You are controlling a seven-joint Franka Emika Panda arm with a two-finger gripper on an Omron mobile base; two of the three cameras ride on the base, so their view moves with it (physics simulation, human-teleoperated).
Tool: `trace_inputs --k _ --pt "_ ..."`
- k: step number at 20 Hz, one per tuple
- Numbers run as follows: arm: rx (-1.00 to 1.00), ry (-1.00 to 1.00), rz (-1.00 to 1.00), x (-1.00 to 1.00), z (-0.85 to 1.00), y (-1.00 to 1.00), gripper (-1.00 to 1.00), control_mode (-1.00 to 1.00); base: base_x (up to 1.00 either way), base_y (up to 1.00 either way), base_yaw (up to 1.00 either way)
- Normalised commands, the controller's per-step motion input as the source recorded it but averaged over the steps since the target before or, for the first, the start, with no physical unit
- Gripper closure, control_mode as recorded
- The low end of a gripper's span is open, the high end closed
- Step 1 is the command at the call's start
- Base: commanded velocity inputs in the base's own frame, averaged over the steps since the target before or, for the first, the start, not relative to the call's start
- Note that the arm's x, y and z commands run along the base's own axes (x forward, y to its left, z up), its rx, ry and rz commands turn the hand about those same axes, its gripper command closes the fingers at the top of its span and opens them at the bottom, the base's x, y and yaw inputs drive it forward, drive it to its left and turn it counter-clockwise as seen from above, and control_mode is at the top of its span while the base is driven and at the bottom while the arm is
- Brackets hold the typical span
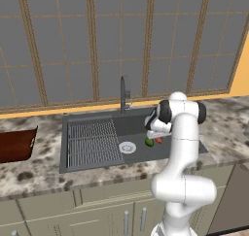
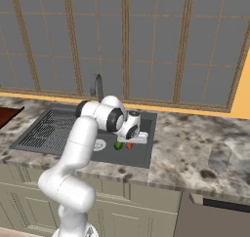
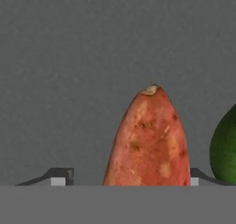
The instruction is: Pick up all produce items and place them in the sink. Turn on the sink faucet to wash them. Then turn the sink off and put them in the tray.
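Note:
Two produce items lie side by side on the floor of the sink [image 1: 136, 126], right of the drain: an orange-red one [image 1: 158, 140] [image 2: 129, 145] and a rounded green one [image 1: 149, 142] [image 2: 118, 145]. My gripper [image 1: 154, 137] [image 2: 128, 141] reaches down into the basin directly over them. In the hand view the orange-red piece [image 3: 147, 140] stands between the fingertips of the gripper [image 3: 126, 177]. The right tip is at its side and the left tip is well apart from it, so the jaws are open. The green piece [image 3: 226, 149] is at the right edge. The faucet [image 1: 123, 92] rises behind the sink. The tray [image 1: 17, 143] sits on the counter far left.
A ridged wire rack [image 1: 92, 143] covers the sink's left half, and the white drain [image 1: 127, 147] is beside it. Speckled counter [image 1: 223, 133] extends to the right. A window wall stands close behind the faucet.

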Motion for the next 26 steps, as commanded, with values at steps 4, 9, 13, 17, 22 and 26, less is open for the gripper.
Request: trace_inputs --k 4,9,13,17,22,26 --pt "0.0 0.05 0.02 -0.02 -0.02 0.02 1.0 -1.0 0.0 0.0 0.0" --pt "0.0 -0.04 0.0 -0.39 0.47 0.0 1.0 -1.0 0.0 0.0 0.0" --pt "0.0 -0.06 0.0 -0.67 0.99 0.0 1.0 -1.0 0.0 0.0 0.0" --pt "0.0 -0.03 0.0 -0.86 1.0 0.0 1.0 -1.0 0.0 0.0 0.0" --pt "0.0 -0.1 0.0 -0.81 1.0 0.0 1.0 -1.0 0.0 0.0 0.0" --pt "-0.02 -0.18 0.0 -0.69 1.0 0.0 1.0 -1.0 0.0 0.0 0.0"
